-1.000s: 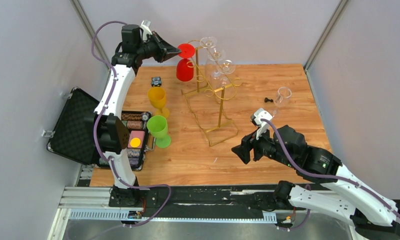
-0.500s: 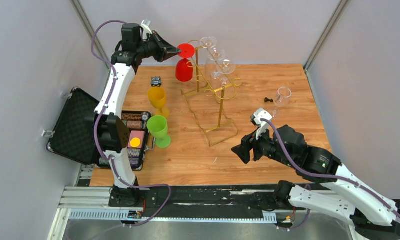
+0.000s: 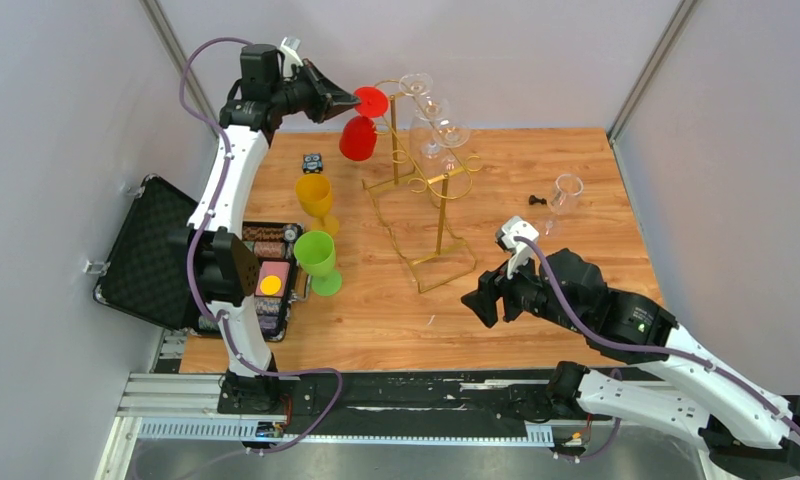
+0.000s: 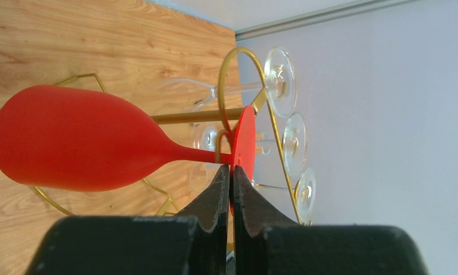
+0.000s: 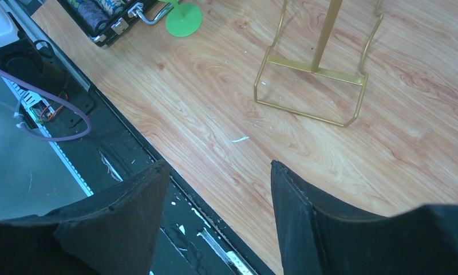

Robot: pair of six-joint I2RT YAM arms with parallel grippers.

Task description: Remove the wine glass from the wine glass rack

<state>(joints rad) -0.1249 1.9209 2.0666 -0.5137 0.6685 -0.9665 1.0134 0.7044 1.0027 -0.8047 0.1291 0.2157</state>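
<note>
A red wine glass (image 3: pixel 357 139) hangs bowl-down at the left side of the gold wire wine glass rack (image 3: pixel 441 215), high at the back of the table. My left gripper (image 3: pixel 354 98) is shut on the edge of its round red foot. In the left wrist view the black fingertips (image 4: pixel 222 177) pinch the foot of the red wine glass (image 4: pixel 72 140), and a curled arm of the rack (image 4: pixel 186 117) still loops round the stem. My right gripper (image 3: pixel 473 300) hovers open and empty over the table's near edge, with the rack's base (image 5: pixel 307 66) ahead of the gripper (image 5: pixel 218 166).
Three clear glasses (image 3: pixel 436 125) hang on the rack's other arms. A yellow goblet (image 3: pixel 314 195) and a green goblet (image 3: pixel 316 255) stand left of the rack, beside an open black case (image 3: pixel 156 255). Another clear glass (image 3: pixel 566 190) stands at the right. A small dark object (image 3: pixel 313 160) lies near the back.
The red glass's bowl has swung a little to the left while its foot stays pinched. The right arm has barely moved.
</note>
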